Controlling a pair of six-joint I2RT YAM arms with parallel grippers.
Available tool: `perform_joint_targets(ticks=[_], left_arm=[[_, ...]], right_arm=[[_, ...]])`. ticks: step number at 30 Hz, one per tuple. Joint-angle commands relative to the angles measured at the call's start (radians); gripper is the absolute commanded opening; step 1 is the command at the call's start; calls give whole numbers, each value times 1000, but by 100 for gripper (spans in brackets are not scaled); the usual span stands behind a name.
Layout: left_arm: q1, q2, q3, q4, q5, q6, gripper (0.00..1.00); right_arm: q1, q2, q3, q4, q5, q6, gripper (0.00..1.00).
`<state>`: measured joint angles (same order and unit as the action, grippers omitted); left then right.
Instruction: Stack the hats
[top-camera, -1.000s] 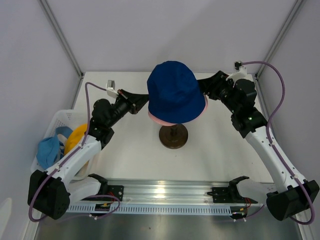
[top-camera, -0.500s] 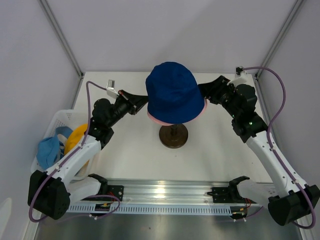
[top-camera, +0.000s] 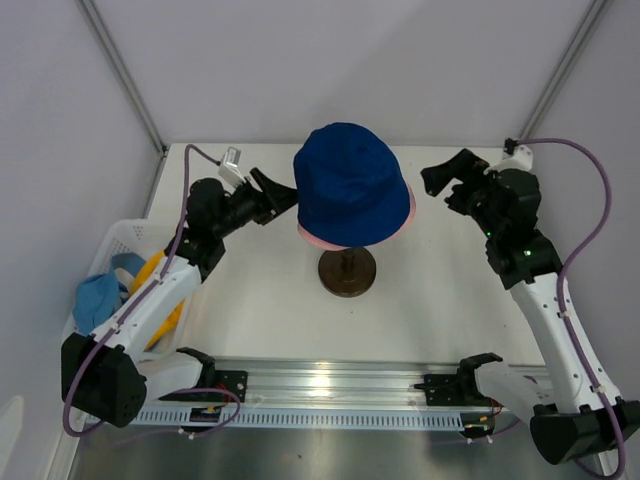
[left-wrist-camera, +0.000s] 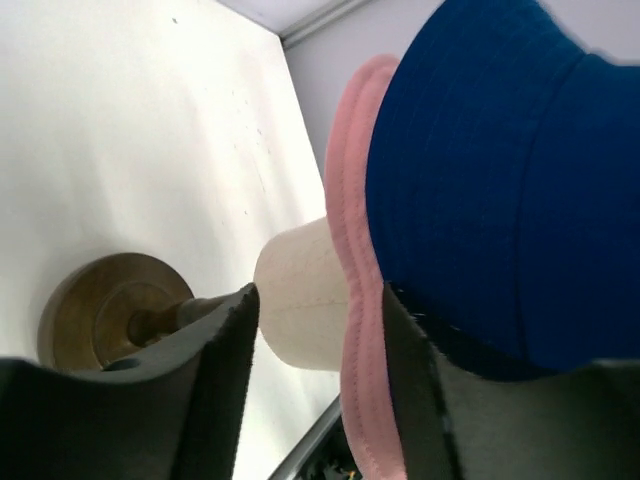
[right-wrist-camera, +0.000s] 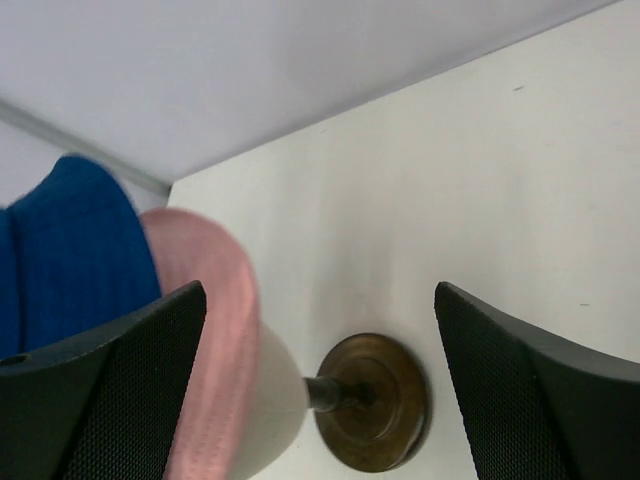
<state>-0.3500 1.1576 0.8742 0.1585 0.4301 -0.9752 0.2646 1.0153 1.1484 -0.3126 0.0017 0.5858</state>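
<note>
The navy blue hat (top-camera: 350, 190) sits on top of the pink hat (top-camera: 320, 238), both on the cream mannequin head. In the left wrist view the pink hat's brim (left-wrist-camera: 355, 250) runs under the navy crown (left-wrist-camera: 480, 200). My left gripper (top-camera: 283, 195) is open at the stack's left side, and the pink brim passes loosely between its fingers (left-wrist-camera: 220, 380). My right gripper (top-camera: 438, 188) stands wide open, apart from the stack on the right, with nothing between its fingers (right-wrist-camera: 540, 400). A light blue hat (top-camera: 98, 300) and a yellow-orange hat (top-camera: 155, 270) lie in the basket.
The mannequin head (left-wrist-camera: 300, 300) stands on a thin stem with a dark round base (top-camera: 347, 272) at the table's middle. A white basket (top-camera: 125, 232) sits at the left table edge. Grey walls close in behind and on both sides.
Both grippers have opened and let go of the pink hat's brim. The right gripper has drawn back to the right, away from the stack. The left one stays by the brim.
</note>
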Motion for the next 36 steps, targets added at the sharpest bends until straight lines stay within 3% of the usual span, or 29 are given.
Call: perform_joint_targets(ticks=[1, 2, 6, 10, 16, 21, 27, 32, 36], left_arm=[[54, -58, 114, -127, 47, 133, 64], [72, -73, 120, -149, 48, 139, 75], [190, -176, 134, -282, -3, 179, 99], [279, -309, 123, -516, -180, 179, 100], [486, -421, 48, -903, -505, 90, 99], [632, -506, -91, -973, -586, 50, 100], [721, -392, -122, -1053, -717, -72, 99], [746, -357, -109, -976, -786, -106, 97], [747, -309, 12, -1078, -1095, -196, 95]], right_arm=[[-97, -72, 74, -132, 34, -49, 99], [-111, -86, 68, -147, 32, -55, 99], [-143, -113, 34, -189, 21, -66, 99], [-160, -113, -51, -180, -17, -52, 99], [-166, -184, -303, 19, -109, 12, 100], [-168, -173, -325, 60, -109, -4, 99], [-166, -142, -300, 50, -117, -23, 100], [-168, -121, -271, 63, -132, -30, 99], [-168, -95, -250, 90, -192, -12, 99]])
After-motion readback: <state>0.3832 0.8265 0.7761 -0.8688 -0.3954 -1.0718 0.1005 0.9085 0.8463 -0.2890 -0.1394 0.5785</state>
